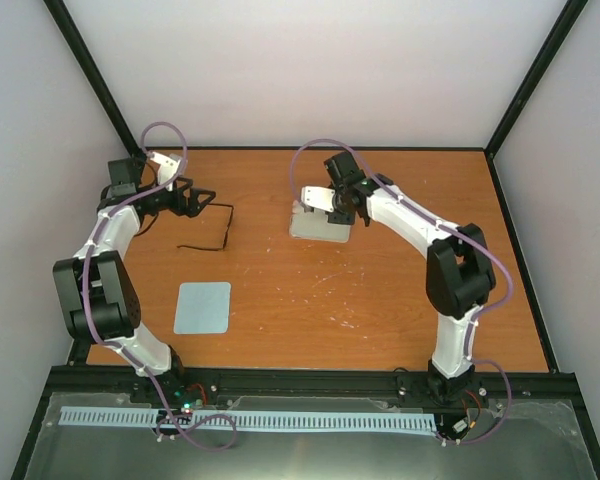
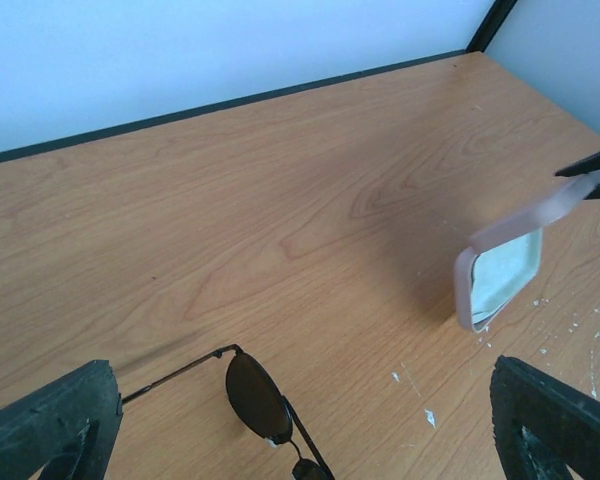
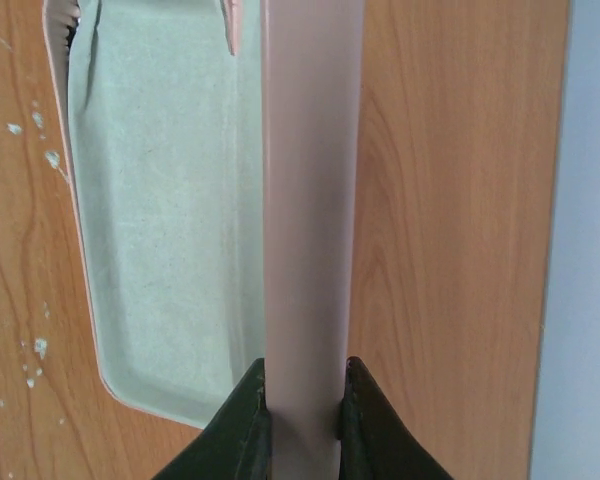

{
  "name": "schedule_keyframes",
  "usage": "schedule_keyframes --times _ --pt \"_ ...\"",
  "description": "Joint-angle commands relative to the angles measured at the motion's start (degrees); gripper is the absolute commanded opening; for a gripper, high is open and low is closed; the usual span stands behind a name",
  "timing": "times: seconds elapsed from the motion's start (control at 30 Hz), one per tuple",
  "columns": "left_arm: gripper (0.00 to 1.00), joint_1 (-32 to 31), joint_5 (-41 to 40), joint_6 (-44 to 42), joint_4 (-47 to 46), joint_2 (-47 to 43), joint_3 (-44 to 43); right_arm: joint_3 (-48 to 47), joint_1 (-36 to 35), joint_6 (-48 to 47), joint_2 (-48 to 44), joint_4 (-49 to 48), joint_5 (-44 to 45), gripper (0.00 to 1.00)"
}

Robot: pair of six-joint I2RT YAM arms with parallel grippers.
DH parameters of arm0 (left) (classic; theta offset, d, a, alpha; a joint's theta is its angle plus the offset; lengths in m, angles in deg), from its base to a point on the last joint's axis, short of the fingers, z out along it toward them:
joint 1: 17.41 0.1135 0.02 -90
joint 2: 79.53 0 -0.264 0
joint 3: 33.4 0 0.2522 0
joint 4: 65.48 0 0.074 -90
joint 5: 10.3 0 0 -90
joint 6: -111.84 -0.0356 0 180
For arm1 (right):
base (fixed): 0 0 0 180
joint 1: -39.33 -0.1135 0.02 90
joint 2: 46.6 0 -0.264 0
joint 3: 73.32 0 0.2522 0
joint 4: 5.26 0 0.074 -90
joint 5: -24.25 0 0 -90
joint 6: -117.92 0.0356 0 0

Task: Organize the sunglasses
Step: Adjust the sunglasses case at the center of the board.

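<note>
step: this looks like the "hold the case open" part. The right end effector is pinched shut on the lid of the pink case. The lid stands upright between its fingers, and the lined tray lies open just beside it.
left end effector: jaws wide apart, nothing in them.
sunglasses: lying flat on the worktop, just below and ahead of the left end effector, between the lines of its two fingers. Arms look unfolded. Not touched yet.
next move: my guess is the left end effector drops, closes on the thin frame and carries it to the open case, which sits well off to its right. The frame is skinny and flat on the wood, so it'll need a low, careful pinch.
other stuff: a blue-grey cloth sits back behind the left end effector, toward the arm bases and off the path.
in the way: nothing I can see between the glasses and the case. Only the raised lid and the right end effector crowd the drop spot.
</note>
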Motion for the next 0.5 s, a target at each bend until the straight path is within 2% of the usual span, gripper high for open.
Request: schedule_keyframes --times 0.0,0.2,0.47 --pt "0.99 0.4 2.5 -2.7 2.4 1.1 -1.9 -7.0 1.2 -4.7 5.2 4.8 -6.7 0.03" --pt "0.99 0.4 2.9 -3.8 3.6 2.5 -2.1 -15.2 2.6 -6.6 13.6 12.0 -11.0 0.03" --pt "1.00 0.4 2.5 -4.3 4.0 3.3 -1.5 -17.3 2.3 -5.5 17.5 13.6 -13.7 0.06"
